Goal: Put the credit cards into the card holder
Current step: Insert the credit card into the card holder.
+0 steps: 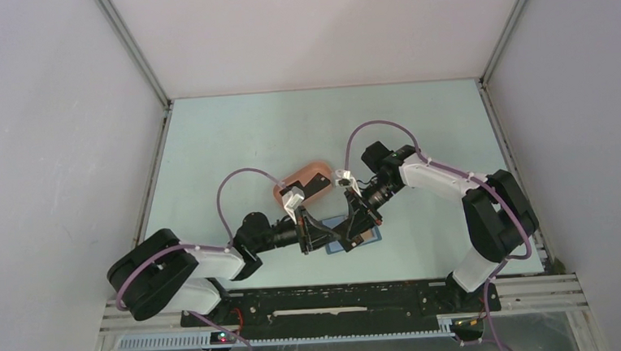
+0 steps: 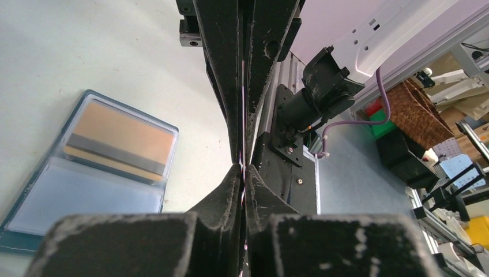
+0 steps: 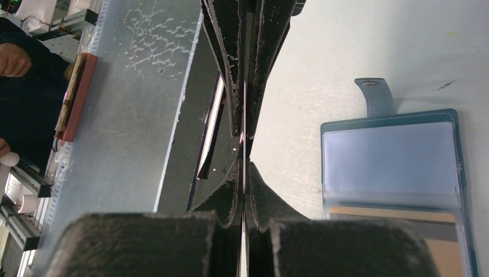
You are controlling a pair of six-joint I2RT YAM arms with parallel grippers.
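The card holder (image 1: pixel 374 237) lies open on the table, a blue wallet with clear pockets (image 2: pixel 86 193) and a tab (image 3: pixel 375 95). A tan-orange credit card (image 2: pixel 118 138) sits in one of its pockets (image 3: pixel 403 231). Just above the wallet my two grippers meet tip to tip. My left gripper (image 2: pixel 243 167) and right gripper (image 3: pixel 244 164) are both shut on one thin credit card (image 3: pixel 244 115), seen edge-on as a pale line between the jaws. In the top view that card shows between the left gripper (image 1: pixel 331 238) and right gripper (image 1: pixel 357 221).
A pink oval tray (image 1: pixel 286 192) stands just behind the grippers with a black card (image 1: pixel 318 186) lying in it. White enclosure walls close in the table on three sides. A black rail (image 1: pixel 340 312) runs along the near edge. A wicker basket (image 2: pixel 415 109) stands outside the enclosure.
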